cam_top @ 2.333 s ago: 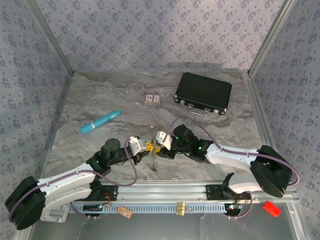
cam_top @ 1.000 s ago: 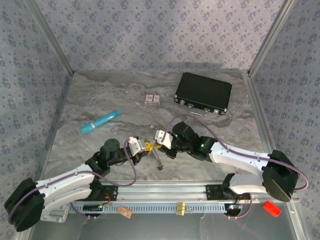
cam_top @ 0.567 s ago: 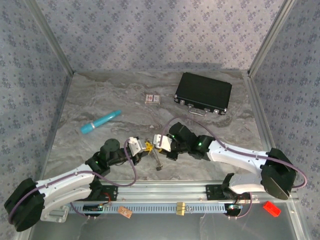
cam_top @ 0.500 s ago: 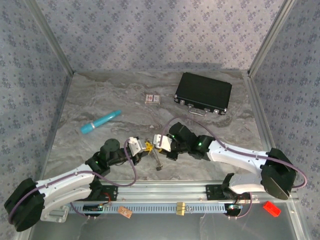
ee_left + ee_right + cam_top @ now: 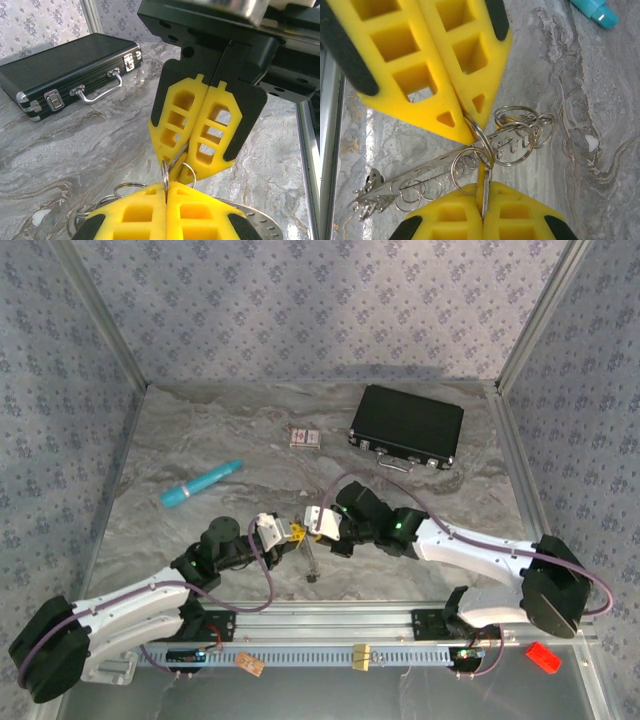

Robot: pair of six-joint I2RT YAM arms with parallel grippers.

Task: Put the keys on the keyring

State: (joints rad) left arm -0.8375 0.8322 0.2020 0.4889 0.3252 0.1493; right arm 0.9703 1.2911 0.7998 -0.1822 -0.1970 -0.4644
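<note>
My left gripper (image 5: 293, 533) and right gripper (image 5: 316, 524) meet tip to tip over the table's near middle. The left gripper (image 5: 166, 186) is shut on the edge of a silver keyring (image 5: 164, 173). From the right wrist, that keyring (image 5: 479, 133) hangs from the left fingers (image 5: 445, 75). The right gripper (image 5: 483, 194) is shut on a thin key (image 5: 482, 184) seen edge-on, yellow and silver, and the key's top touches the keyring. A tangle of smaller rings (image 5: 517, 137) and a long metal strip (image 5: 415, 177) dangle from it. I cannot make out a tan key.
A black case (image 5: 406, 427) lies at the back right, with a small red-and-white box (image 5: 306, 437) to its left. The teal stick (image 5: 201, 484) lies at mid left. A metal rail (image 5: 340, 625) runs along the near edge.
The right gripper has edged left, closing on the left gripper's tips. The dangling strip of rings has swung a little below them.
</note>
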